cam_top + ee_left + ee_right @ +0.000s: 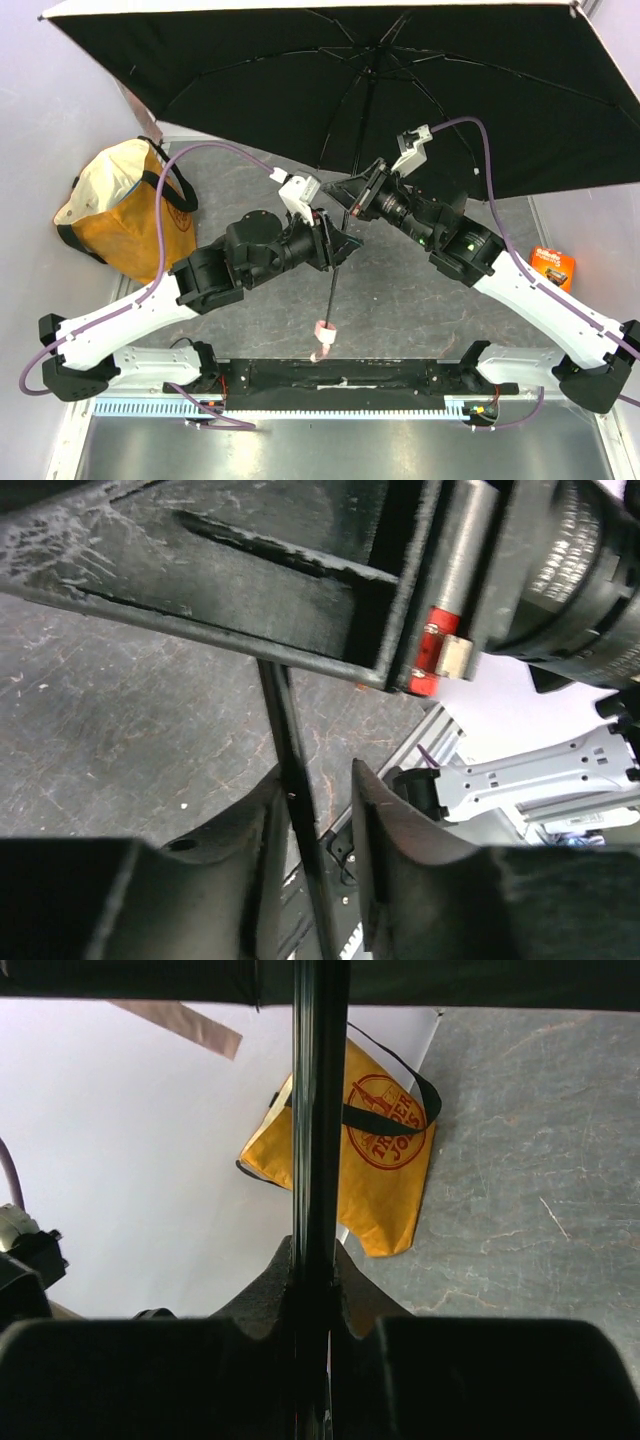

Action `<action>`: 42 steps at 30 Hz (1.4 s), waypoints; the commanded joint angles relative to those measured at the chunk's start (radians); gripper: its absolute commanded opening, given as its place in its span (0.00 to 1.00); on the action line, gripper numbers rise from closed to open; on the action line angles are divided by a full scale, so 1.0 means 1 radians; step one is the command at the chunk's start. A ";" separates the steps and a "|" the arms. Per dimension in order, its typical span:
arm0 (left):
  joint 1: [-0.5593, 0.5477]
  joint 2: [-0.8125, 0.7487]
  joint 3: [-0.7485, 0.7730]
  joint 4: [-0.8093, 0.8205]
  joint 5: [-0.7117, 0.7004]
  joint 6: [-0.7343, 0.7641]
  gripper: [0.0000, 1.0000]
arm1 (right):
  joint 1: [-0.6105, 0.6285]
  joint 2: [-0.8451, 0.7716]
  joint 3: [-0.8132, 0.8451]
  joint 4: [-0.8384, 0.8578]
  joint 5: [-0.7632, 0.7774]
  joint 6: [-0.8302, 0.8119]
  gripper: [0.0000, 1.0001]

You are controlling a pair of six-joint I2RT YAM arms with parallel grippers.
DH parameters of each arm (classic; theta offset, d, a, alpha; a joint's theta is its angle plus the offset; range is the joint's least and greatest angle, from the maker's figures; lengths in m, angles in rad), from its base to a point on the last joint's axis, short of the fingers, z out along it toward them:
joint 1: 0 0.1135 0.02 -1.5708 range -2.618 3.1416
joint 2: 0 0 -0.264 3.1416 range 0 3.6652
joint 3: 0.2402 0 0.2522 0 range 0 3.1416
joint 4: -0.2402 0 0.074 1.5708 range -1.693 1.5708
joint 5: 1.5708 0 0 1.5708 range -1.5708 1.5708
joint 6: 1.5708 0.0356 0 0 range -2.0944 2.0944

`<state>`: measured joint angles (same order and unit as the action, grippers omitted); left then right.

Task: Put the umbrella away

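Note:
The umbrella (300, 80) stands open over the far half of the table, its black underside and ribs facing me and a pale edge along the rim. Its thin black shaft (334, 278) slants down to the handle end with a pink strap (322, 335) near the front rail. My right gripper (352, 196) is shut on the shaft (318, 1110) high up, near the ribs. My left gripper (338, 246) straddles the shaft (290, 750) lower down. The shaft rests against one finger (255, 830), with a gap to the other, so that gripper (318, 780) is open.
An orange-and-cream tote bag (120, 210) stands at the left edge of the grey mat (420, 300), also in the right wrist view (385, 1160). A small orange packet (552, 268) lies at the right edge. The canopy overhangs the back of the table.

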<state>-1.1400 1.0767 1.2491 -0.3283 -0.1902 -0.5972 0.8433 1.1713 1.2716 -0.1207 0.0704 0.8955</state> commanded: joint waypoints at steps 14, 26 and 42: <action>0.056 -0.047 -0.089 0.248 0.220 -0.150 0.02 | -0.001 -0.096 0.052 0.112 0.111 -0.050 0.58; 0.062 -0.078 -0.189 0.440 0.327 -0.282 0.02 | -0.078 -0.101 -0.041 0.480 0.235 0.092 0.71; 0.063 -0.098 -0.218 0.457 0.317 -0.277 0.02 | -0.260 -0.026 0.008 0.402 0.336 0.298 0.72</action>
<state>-1.0794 1.0088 1.0111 0.0227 0.1154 -0.8864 0.5983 1.1130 1.2129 0.3218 0.3618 1.1473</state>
